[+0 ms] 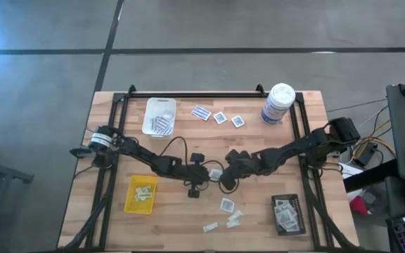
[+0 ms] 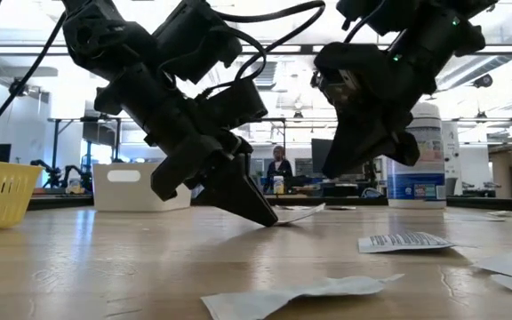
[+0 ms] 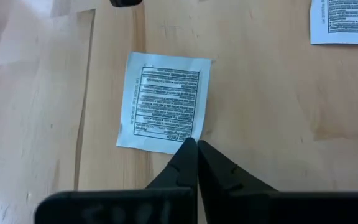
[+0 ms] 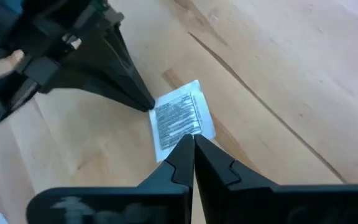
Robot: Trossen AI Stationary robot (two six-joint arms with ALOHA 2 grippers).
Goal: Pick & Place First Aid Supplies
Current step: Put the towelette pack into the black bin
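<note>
- While both dark arms lean in over the middle of the wooden worktop (image 1: 188, 232), a single white packet (image 1: 216, 173) with printed text lies flat between them.
- At the far edge stands a tall white canister (image 1: 278, 104) with a blue label, well apart from the arms.
- Three trays sit around the surface: a white tray (image 1: 148, 121) toward the far left holding a few striped strips, a yellow tray (image 1: 129, 199) near the left front with pale strips in it, and a black tray (image 1: 298, 219) at the right front filled with square packets.
- The left claw (image 3: 196, 149) has its fingers pressed together, and their tips pinch the near edge of the packet (image 3: 163, 101); in the low view that edge lifts slightly off the wood.
- The right claw (image 4: 192, 142) is also closed, its joined tips hovering above the same packet (image 4: 180, 118), with the left fingers (image 4: 135, 93) touching the packet's opposite corner; it does not pinch the packet.
- Loose supplies lie elsewhere: a blue-and-white strip (image 1: 202, 112) and two small squares (image 1: 220, 117) near the far edge, and several white packets (image 1: 226, 204) toward the front.
</note>
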